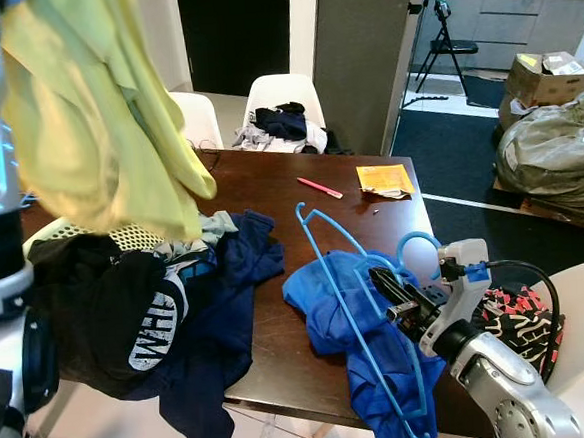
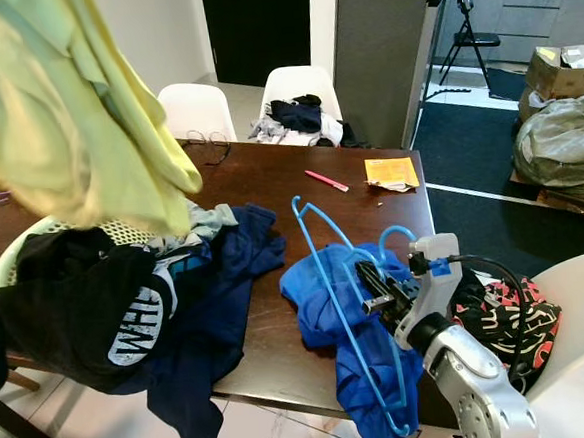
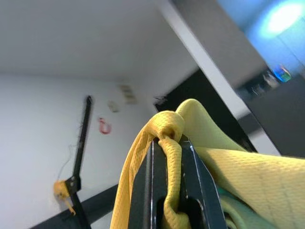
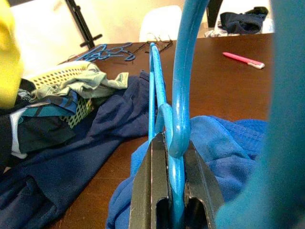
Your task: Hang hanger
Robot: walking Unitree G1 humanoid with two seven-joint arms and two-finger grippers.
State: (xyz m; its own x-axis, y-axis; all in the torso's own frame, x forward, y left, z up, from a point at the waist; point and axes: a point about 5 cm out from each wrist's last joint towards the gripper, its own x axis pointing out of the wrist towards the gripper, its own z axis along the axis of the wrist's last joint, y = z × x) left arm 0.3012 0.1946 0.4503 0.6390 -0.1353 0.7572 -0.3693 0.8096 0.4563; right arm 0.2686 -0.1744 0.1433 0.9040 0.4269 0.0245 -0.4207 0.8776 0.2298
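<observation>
My right arm (image 1: 504, 390) is silver metal, with a white wrist block, a looping black cable (image 1: 532, 277), and black tool fingers (image 4: 147, 191).

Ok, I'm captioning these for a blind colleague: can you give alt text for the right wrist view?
The right gripper is shut on a blue hanger above a blue garment on a dark wooden table. Beyond lie a dark navy garment, a pink pen and a white chair.

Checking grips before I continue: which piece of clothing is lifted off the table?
The yellow shirt, pinched by the left gripper and hanging in the air. The blue shirt and dark clothes lie on the table.
</observation>
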